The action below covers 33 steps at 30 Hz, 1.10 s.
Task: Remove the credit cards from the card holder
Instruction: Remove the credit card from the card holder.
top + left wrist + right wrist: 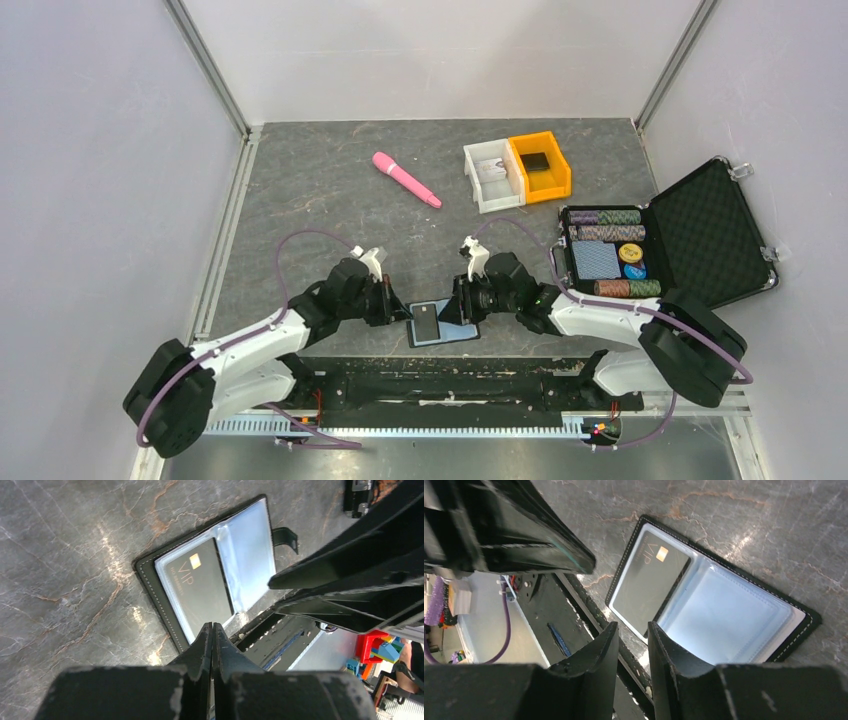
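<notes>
At the near edge of the counter (300, 200), between the two arms, the card holder (440, 322) lies open and flat with its clear inner sleeves facing up. A black card (202, 587) marked VIP with a small gold chip sits in the panel on the robot's left. The other panel is empty. A small tab (286, 536) sticks out from the right edge, and we make it out only in the left wrist view.

We see the left end effector (212, 630) fully closed, its fingers pressed together with no gap. The tips meet right at the near edge of the card's panel, but whether they pinch the sleeve or the card is hidden beneath them. The right end effector (633, 630) hovers over the holder's right panel, partly open, with nothing between its fingers.

From above, both wrists cover the holder's side edges. Well apart on the right stands an open briefcase (700, 235) — its contents, stacked chips and a blue block, are too small to read. A pink stick (405, 179) and two small bins (515, 170) sit farther back.
</notes>
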Tool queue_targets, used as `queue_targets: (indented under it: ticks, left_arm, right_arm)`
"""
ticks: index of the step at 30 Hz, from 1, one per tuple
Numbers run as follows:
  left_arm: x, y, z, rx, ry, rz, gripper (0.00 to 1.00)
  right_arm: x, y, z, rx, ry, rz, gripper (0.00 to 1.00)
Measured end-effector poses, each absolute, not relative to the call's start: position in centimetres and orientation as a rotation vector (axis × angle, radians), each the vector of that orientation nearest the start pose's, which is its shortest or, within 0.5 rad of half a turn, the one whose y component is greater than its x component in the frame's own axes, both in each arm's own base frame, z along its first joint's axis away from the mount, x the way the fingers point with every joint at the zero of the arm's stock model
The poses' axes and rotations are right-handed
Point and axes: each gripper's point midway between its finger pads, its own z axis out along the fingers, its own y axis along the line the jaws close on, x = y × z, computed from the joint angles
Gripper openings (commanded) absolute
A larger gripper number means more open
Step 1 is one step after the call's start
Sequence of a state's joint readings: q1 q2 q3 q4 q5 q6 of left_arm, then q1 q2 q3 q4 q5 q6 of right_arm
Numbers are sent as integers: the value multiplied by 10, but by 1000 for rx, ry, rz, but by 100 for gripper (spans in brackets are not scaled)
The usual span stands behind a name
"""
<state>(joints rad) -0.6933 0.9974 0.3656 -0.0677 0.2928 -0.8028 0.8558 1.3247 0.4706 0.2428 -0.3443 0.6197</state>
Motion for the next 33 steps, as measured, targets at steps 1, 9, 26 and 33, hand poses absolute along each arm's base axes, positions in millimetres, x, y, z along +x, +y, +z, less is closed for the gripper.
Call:
queue_targets:
  ticks: [1,9,26,33]
  left_arm:
    - [156,-234,62,28,2497,-1058,2]
    - [153,-232,36,0,2539,-1047,2]
    - [155,-238,18,7,2560,-1058,2]
    - [155,-238,17,9,2554,-1062,2]
  right_arm:
    - [157,306,66,-495,2345,1156,31]
    - [160,312,67,-485,2324,1178,31]
    - [155,307,37,-480,2398,1140,28]
    - [154,306,30,-478,2418,1128,28]
